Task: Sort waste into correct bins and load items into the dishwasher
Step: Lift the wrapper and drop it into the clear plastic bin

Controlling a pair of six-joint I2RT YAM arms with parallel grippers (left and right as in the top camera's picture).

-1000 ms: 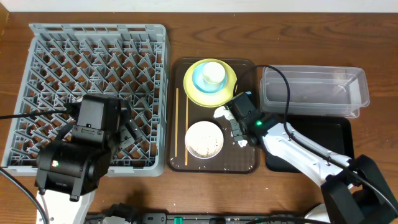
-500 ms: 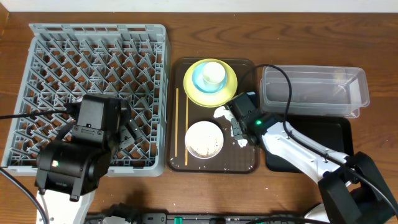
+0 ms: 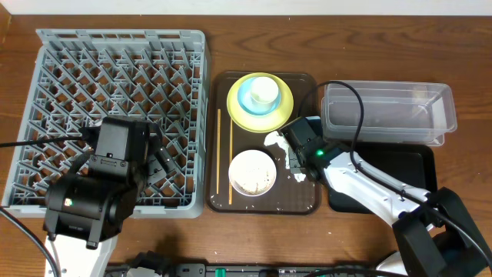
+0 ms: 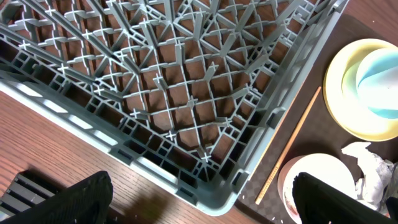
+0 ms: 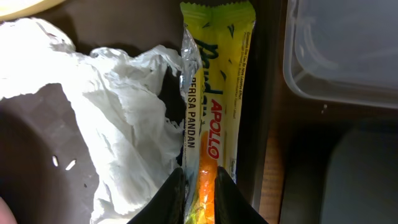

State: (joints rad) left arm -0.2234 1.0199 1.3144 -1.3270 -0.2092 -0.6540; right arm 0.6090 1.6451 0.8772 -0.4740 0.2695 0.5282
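Observation:
My right gripper (image 5: pixel 200 194) is slightly open over the orange end of the orange-and-green snack wrapper (image 5: pixel 214 93), which lies beside the crumpled white tissue (image 5: pixel 124 124) on the brown serving tray. In the overhead view the right gripper (image 3: pixel 296 142) covers the wrapper, with the tissue (image 3: pixel 275 141) at its left. The yellow plate (image 3: pixel 261 108) holds the light-blue cup (image 3: pixel 247 98) with a white cup (image 3: pixel 264 90) in it. The white bowl (image 3: pixel 252 171) and the chopsticks (image 3: pixel 219 154) lie on the tray. My left gripper (image 4: pixel 199 208) is open and empty over the grey dish rack's (image 3: pixel 115 69) front right corner.
The clear tub (image 3: pixel 388 113) stands at the back right, with the black tray (image 3: pixel 419 165) in front of it. The brown serving tray (image 3: pixel 307 201) sits between the rack and the bins. White crumbs (image 3: pixel 299 178) lie on it near the bowl.
My right gripper has lowered and turned slightly over the wrapper end. The left arm has not moved.

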